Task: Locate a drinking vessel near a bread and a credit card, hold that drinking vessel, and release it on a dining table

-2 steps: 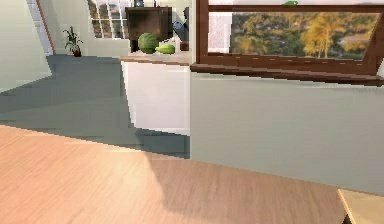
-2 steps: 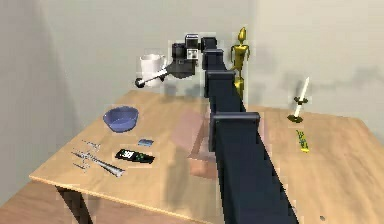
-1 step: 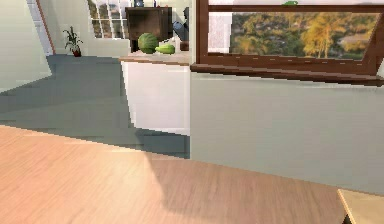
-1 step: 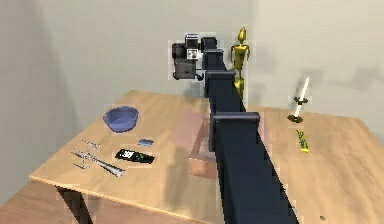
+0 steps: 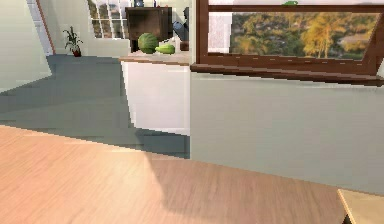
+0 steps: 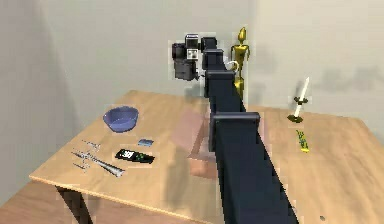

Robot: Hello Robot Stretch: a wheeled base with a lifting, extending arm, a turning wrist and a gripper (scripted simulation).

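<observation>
A: How far along does this look?

B: Late, I'd judge, though that's unproven. The arm [image 6: 240, 150] reaches out across a wooden table [image 6: 330, 190], and the gripper [image 6: 181, 68] is raised near the table's far edge, against the wall.

A: Is it carrying the drinking vessel?

B: I cannot tell. Its far end is a dark clump, so I can't read how the fingers are set or whether anything hangs there. A pale blob [image 6: 229, 67] sits at the arm's tip, between it and a gold statuette [image 6: 240, 50]. It might be the vessel or part of the wrist, but it's too small to say.

A: What's on the table?

B: A blue bowl [image 6: 121, 118], some cutlery [image 6: 97, 160] and a dark flat device [image 6: 135, 155]. Between the bowl and the device lies a small blue flat thing [image 6: 146, 142] that could be a card. On the arm's other side stand a candle [image 6: 300, 100] and a green stick-like thing [image 6: 303, 140].

A: And ahead?

B: Wooden floor in the foreground. Beyond it is a white counter [image 5: 157, 95] with green round produce [image 5: 148, 43], and there's a window [image 5: 290, 35].

A: So what's left?

B: If the vessel is in hand and this is the dining table, only lowering it and letting go. If not, finding and grasping it are both yet to do.
</observation>
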